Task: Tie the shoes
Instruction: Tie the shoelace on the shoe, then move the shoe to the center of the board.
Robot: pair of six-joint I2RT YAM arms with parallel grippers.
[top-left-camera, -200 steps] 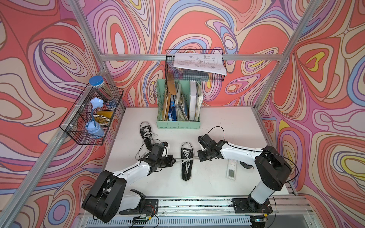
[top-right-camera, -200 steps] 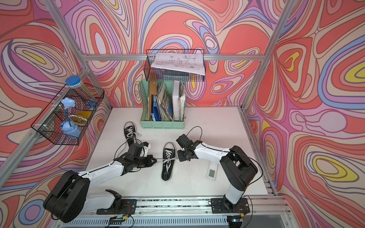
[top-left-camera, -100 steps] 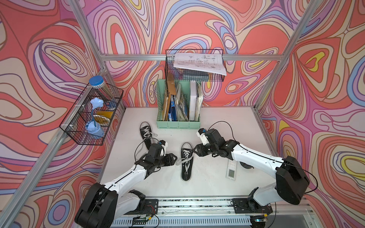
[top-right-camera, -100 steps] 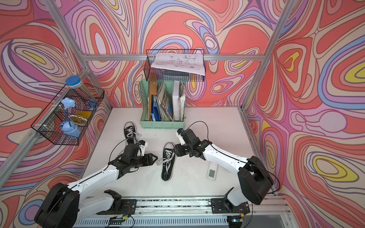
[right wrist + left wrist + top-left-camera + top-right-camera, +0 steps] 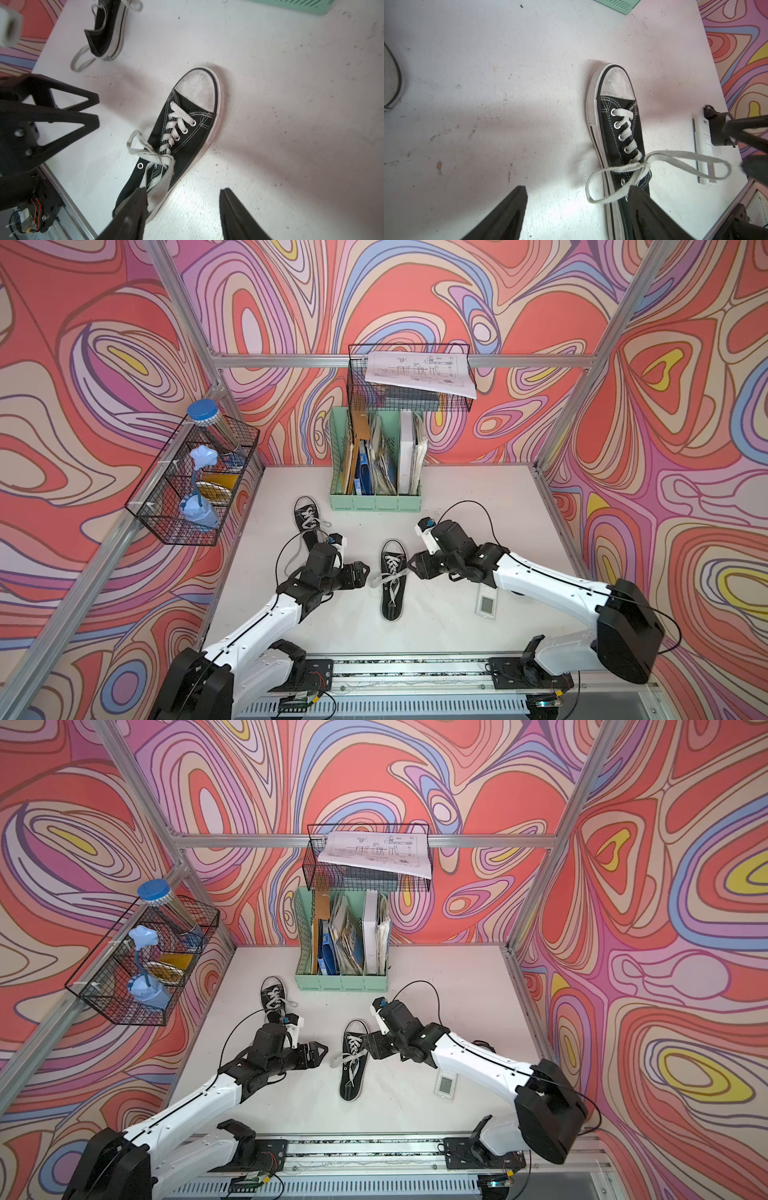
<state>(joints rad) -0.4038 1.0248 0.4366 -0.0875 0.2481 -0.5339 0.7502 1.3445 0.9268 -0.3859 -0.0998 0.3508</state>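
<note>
Leaving one shoe [image 5: 306, 516] lying at the back left of the table [image 5: 457, 497], a lace loop trailing beside it, heel hidden behind the left arm. Holding the left gripper [image 5: 366, 571] spread wide and empty just left of the other shoe [image 5: 391, 601], lying mid-table with toe toward the green file rack [image 5: 374, 502] and laces in a bow [image 5: 388, 577]. Poising the right gripper [image 5: 411, 566], jaws also parted and gripping nothing, just right of that bow, a small white gadget [image 5: 484, 603] lying further right.

arms [image 5: 257, 626]: wht links, blk joints | blk cables [image 5: 468, 502] | blk tri fingers [image 5: 52, 115]
</note>
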